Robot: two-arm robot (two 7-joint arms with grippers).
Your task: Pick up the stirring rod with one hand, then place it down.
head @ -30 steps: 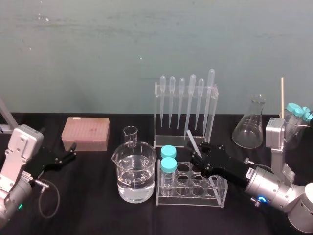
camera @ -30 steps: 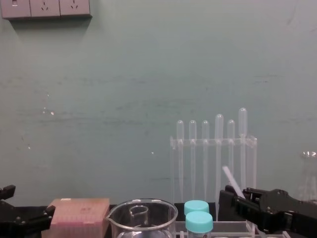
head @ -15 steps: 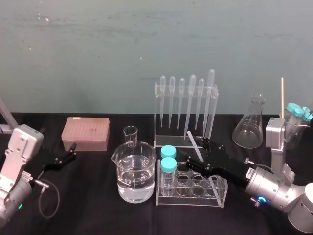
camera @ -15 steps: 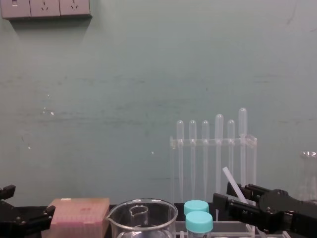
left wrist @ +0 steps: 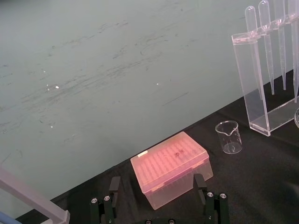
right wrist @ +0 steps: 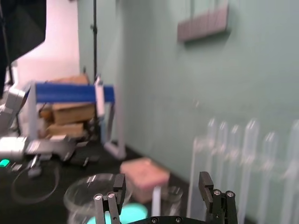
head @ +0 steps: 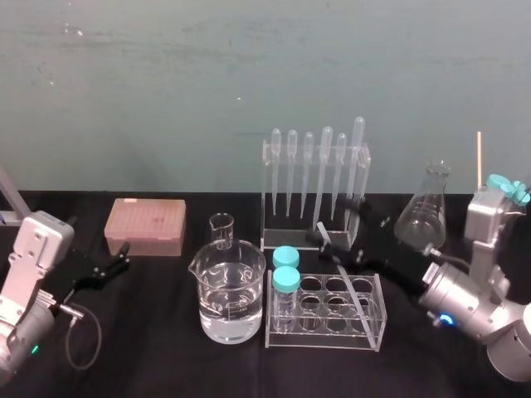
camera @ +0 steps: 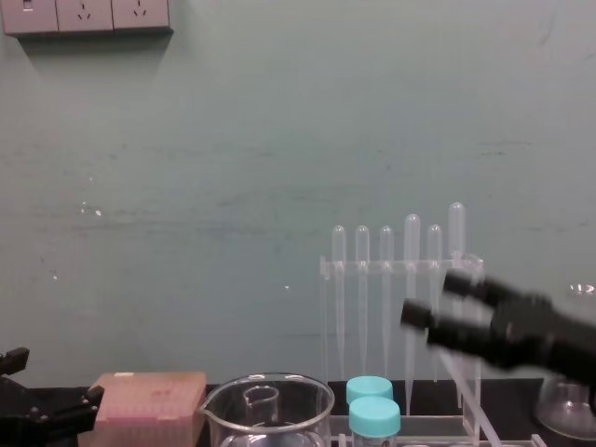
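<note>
The stirring rod [head: 358, 294] is a thin translucent stick that leans at a slant in the clear test-tube rack [head: 365, 340], its upper end pointing toward the pipette rack. In the chest view the stirring rod [camera: 463, 389] slants below my right gripper [camera: 438, 298]. That right gripper [head: 338, 222] hovers at and just above the rod's upper end, open, with nothing between its fingers [right wrist: 210, 191]. My left gripper [head: 116, 264] rests open at the left, near the pink tip box [left wrist: 170, 168].
A beaker of water [head: 231, 294] and a small beaker [head: 221, 228] stand left of the rack. Two teal-capped tubes [head: 284, 269] sit in the rack's left end. Behind are the pipette rack [head: 315, 186] and, to the right, a conical flask [head: 427, 215].
My right gripper has opened, let go of the stirring rod, and risen nearly straight up. The rod stays leaning in the test-tube rack. The left arm has not moved.
</note>
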